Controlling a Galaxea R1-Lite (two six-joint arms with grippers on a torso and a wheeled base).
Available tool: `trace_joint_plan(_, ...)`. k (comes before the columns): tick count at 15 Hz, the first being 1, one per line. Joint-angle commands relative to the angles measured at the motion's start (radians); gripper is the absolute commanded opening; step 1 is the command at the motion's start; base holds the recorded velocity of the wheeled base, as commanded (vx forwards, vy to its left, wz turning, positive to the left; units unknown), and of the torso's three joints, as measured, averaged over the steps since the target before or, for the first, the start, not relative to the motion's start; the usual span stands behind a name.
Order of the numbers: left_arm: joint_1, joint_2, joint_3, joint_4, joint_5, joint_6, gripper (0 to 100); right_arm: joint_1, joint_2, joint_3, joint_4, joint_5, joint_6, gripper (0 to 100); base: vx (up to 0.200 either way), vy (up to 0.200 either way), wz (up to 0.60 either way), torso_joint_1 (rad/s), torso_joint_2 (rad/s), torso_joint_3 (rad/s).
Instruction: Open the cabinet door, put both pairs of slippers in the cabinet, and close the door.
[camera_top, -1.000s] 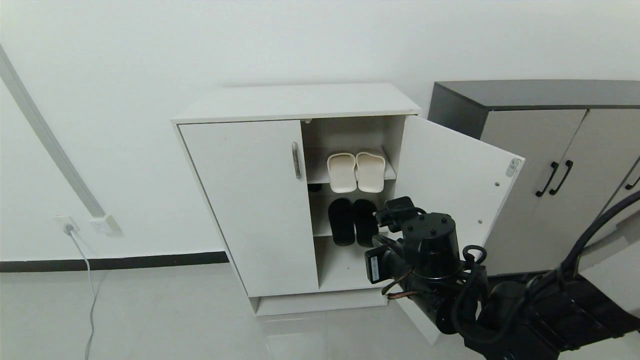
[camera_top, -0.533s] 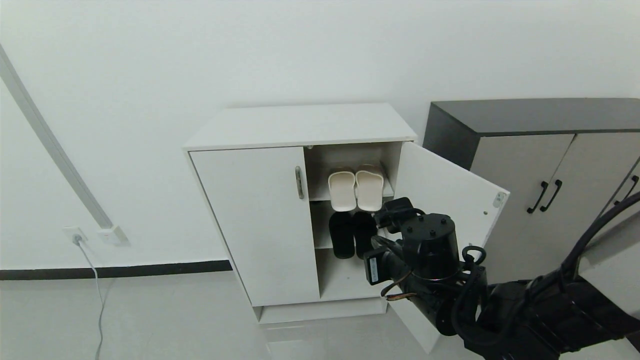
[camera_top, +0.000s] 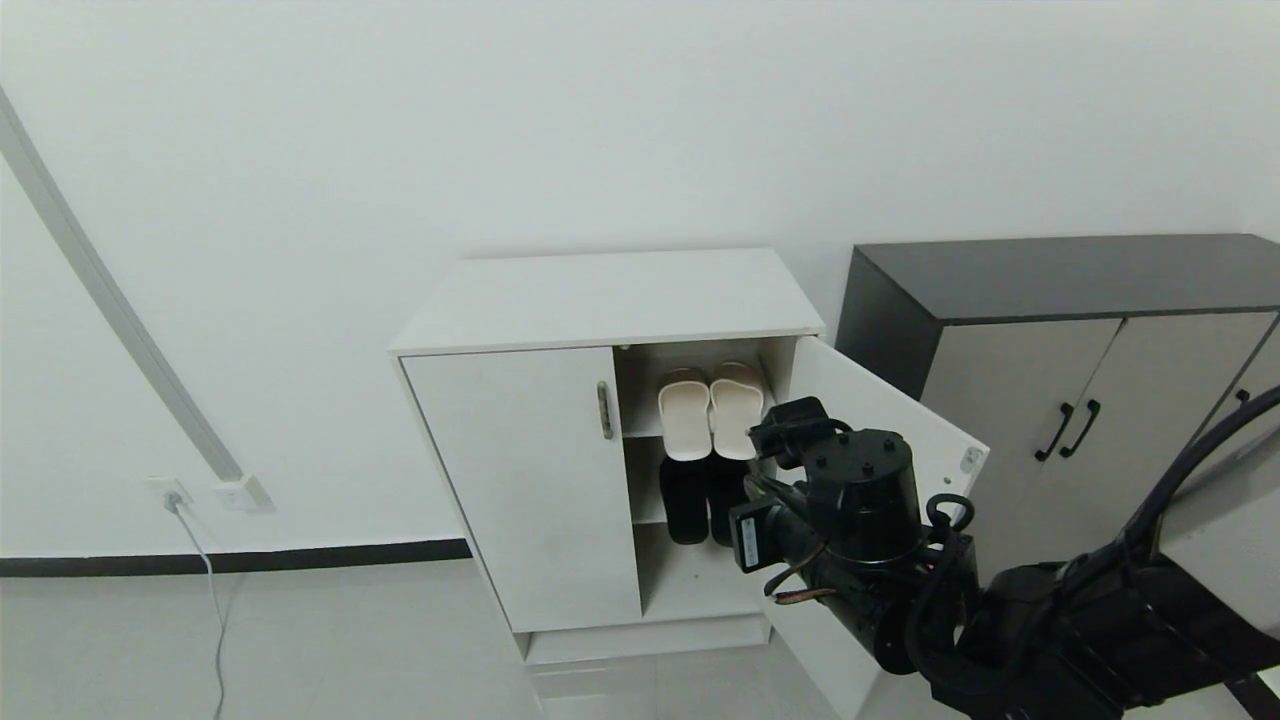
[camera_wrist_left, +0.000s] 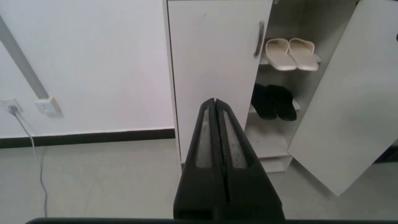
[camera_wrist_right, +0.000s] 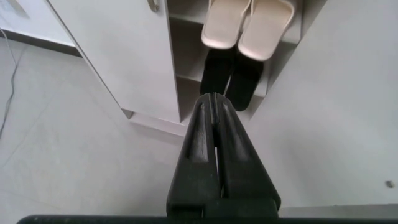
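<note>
The white cabinet (camera_top: 610, 295) stands against the wall with its left door (camera_top: 525, 490) closed and its right door (camera_top: 880, 460) swung open. A cream pair of slippers (camera_top: 710, 412) lies on the upper shelf, and a black pair (camera_top: 703, 500) on the shelf below. My right arm is in front of the open door. My right gripper (camera_wrist_right: 211, 101) is shut and holds nothing, pointing toward the black slippers (camera_wrist_right: 233, 78) and apart from them. My left gripper (camera_wrist_left: 214, 103) is shut and holds nothing, well back from the cabinet (camera_wrist_left: 214, 68).
A grey cabinet with a dark top (camera_top: 1060, 270) stands just right of the open door. A wall socket with a hanging cable (camera_top: 170, 495) and a slanted conduit (camera_top: 110, 300) are on the left. Bare tiled floor (camera_top: 300, 650) lies before the cabinet.
The whole head picture has shifted: the cabinet now sits lower and smaller, so the camera has moved. Slippers and right door keep their places; my right arm looks unmoved.
</note>
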Motion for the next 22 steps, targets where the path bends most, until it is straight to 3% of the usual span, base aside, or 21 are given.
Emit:
trace_joint_plan(1,0.0,0.001,0.0,0.0,0.0,0.0,0,-0.003,-0.004,0.0,-0.001,0.0,0.001,0,0.0,0.0,0.0,0.246,-0.57,-0.334)
trace_joint_plan(10,0.0,0.001,0.0,0.0,0.0,0.0,0,-0.007,-0.002,0.008,-0.004,0.003,-0.003,0,0.0,0.0,0.0,0.065,-0.15,-0.082)
trace_joint_plan(16,0.0,0.001,0.0,0.0,0.0,0.0,0,-0.019,-0.002,0.011,-0.004,0.003,-0.005,0,0.0,0.0,-0.6,0.007,0.0,-0.002)
trace_joint_plan(22,0.0,0.001,0.0,0.0,0.0,0.0,0,-0.024,-0.002,0.011,-0.005,0.003,-0.005,0,0.0,0.0,0.0,0.0,0.0,0.0)
